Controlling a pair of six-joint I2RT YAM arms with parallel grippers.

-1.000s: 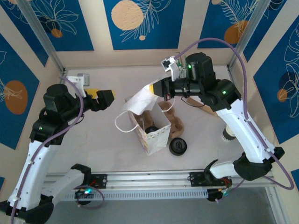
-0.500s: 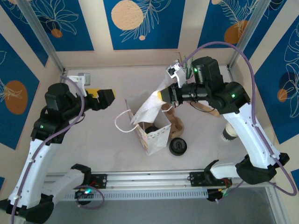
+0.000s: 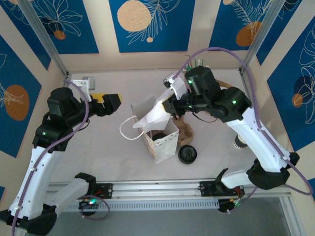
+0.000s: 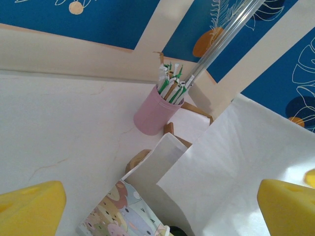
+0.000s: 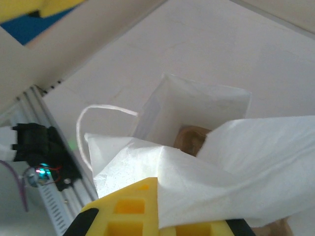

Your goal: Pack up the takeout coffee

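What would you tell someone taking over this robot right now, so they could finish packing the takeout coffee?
Left gripper: fingers open, empty, hovering left of the bag.
Right gripper: shut on a white paper sheet, held over the bag's open mouth.
Takeout coffee: standing in the bag, partly hidden, already packed. A black lid lies beside the bag.
Done: the bag stands open.
Left: probably release the paper into the bag.
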